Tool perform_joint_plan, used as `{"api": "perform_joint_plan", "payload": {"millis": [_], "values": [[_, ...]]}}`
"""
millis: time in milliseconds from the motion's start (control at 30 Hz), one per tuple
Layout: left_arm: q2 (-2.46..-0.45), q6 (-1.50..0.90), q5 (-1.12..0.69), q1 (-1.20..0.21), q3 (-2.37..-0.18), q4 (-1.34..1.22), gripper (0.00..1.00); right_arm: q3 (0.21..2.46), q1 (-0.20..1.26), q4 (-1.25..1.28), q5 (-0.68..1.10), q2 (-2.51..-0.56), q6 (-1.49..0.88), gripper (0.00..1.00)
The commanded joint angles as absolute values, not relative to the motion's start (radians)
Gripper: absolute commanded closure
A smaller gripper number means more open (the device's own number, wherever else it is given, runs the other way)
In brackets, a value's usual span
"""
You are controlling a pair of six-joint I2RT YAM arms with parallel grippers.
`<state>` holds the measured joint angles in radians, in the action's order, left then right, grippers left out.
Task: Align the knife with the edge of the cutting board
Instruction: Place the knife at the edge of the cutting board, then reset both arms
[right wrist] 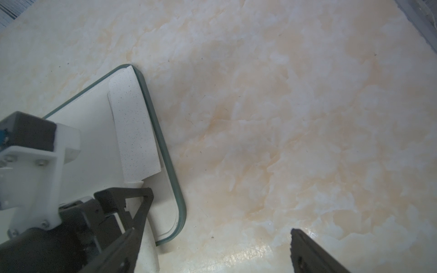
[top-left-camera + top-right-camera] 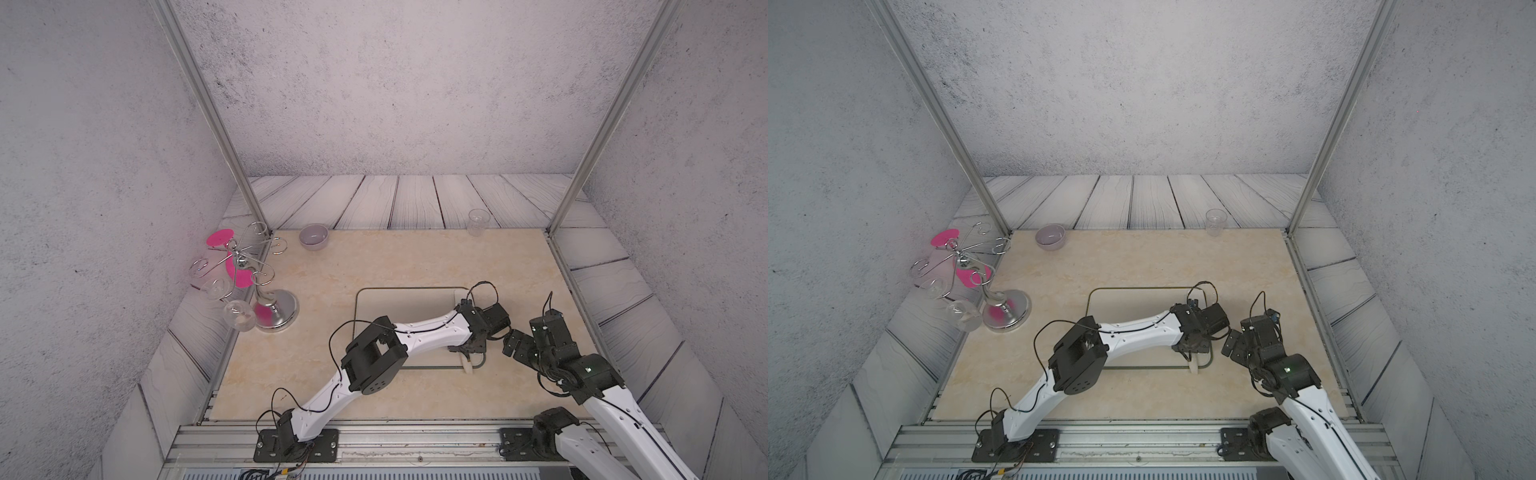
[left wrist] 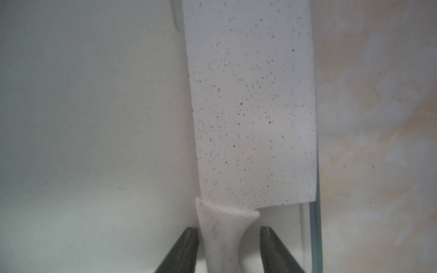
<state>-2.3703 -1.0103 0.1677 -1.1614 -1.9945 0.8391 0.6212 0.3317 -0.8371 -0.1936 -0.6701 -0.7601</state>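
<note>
The knife (image 3: 253,106) lies flat on the cutting board (image 3: 94,118), the long side of its blade running along the board's green rim, nearly parallel to it and just inside it. Its handle reaches past the board's near edge, over the worktop (image 1: 283,118). The left hand (image 3: 228,236) is spread around the handle: one finger looks to be against it and the other stands clear, so nothing is pinched. The right hand (image 1: 212,230) hangs spread wide and empty over the worktop, just beside the board's near corner.

The likeliest slip is in pulling away: if the finger close to the handle catches as the left hand lifts, it could swing the knife out of line. The blade sits so near the rim that a small push could slide it off. The right hand, this close, could also bump the overhanging handle or the board
</note>
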Motion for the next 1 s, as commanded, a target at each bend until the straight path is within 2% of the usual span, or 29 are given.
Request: {"api": "perform_joint_plan", "payload": {"millis": [0, 200, 300, 333, 400, 700, 833, 967], "values": [[-2.302, -0.986, 0.202, -1.15, -1.995, 0.858, 0.41, 0.617, 0.336, -0.845, -0.208, -0.669, -0.764, 0.01], [-2.167, -0.946, 0.228, -1.122, -1.941, 0.854, 0.35, 0.641, 0.335, -0.855, -0.22, -0.683, -0.762, 0.01], [-2.085, -0.926, 0.233, -1.099, -1.877, 0.841, 0.27, 0.645, 0.335, -0.839, -0.218, -0.694, -0.764, 0.01], [-2.052, -0.916, 0.232, -1.089, -1.851, 0.838, 0.21, 0.649, 0.335, -0.833, -0.216, -0.7, -0.766, 0.01], [-1.983, -0.895, 0.241, -1.067, -1.798, 0.836, 0.01, 0.656, 0.336, -0.807, -0.207, -0.716, -0.768, 0.01], [-1.594, -0.721, 0.248, -0.871, -1.478, 0.793, 0.0, 0.666, 0.336, -0.624, -0.292, -0.776, -0.748, 0.01], [-1.413, -0.63, 0.274, -0.744, -1.274, 0.739, 0.0, 0.657, 0.335, -0.51, -0.415, -0.809, -0.707, 0.01], [-1.224, -0.529, 0.385, -0.636, -1.042, 0.647, 0.0, 0.637, 0.336, -0.347, -0.585, -0.864, -0.593, 0.01]]}}
